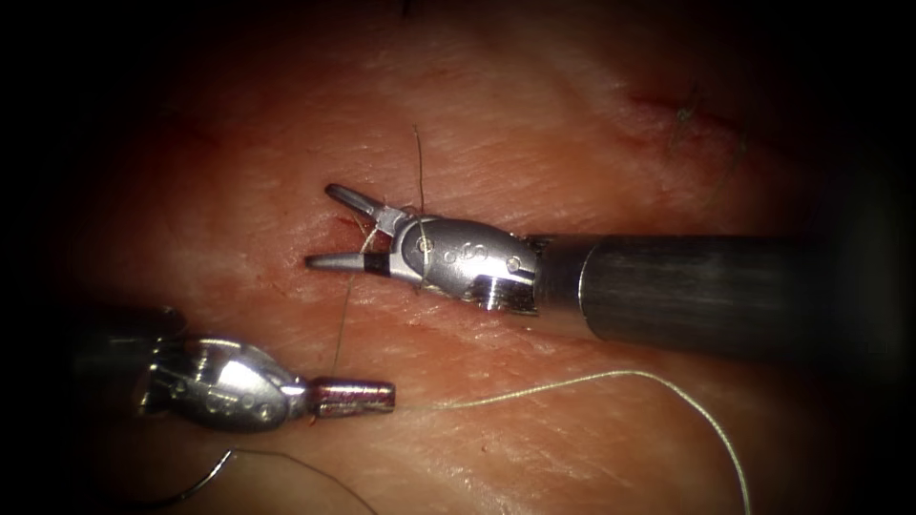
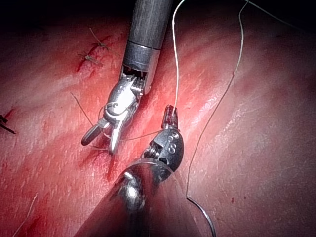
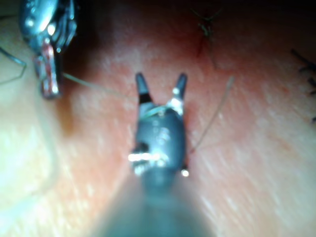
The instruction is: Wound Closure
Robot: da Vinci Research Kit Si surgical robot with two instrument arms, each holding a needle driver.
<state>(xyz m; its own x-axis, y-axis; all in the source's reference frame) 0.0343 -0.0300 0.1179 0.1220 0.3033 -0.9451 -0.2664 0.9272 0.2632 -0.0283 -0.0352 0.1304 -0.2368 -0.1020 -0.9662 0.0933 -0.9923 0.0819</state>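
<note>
Right tool (image 1: 345,229): comes in from the endoscope view's right on a long dark shaft, lying low over the tissue (image 1: 534,124). Its fingers (image 1: 336,259) are spread apart in a V and hold nothing between them. Thread is wrapped round the neck just behind the fingers, seen also in the right wrist view (image 3: 162,84).

Left tool (image 1: 377,396): sits at the endoscope view's lower left, tip pointing right. Its fingers (image 1: 355,397) are closed — clamped on the thread, which leaves their tip.

Thread (image 1: 620,377): from the left tool's tip a pale strand arcs right across the tissue and drops away at the lower right. A second, finer strand rises from beside the left tool up to the right tool's neck, and a short end stands up above that neck. In the left wrist view the strand runs straight up from the closed tip (image 2: 171,116).

Needle (image 1: 205,482): a thin dark curve lies on the tissue just below the left tool, free of both tools — I cannot tell whether its point is in the tissue.

Cut (image 1: 355,221): a short reddened slit lies under the right tool's open fingers.

Earlier stitches (image 2: 93,53): dark knotted ends sit well apart from the tools, beyond the right tool's shaft.
</note>
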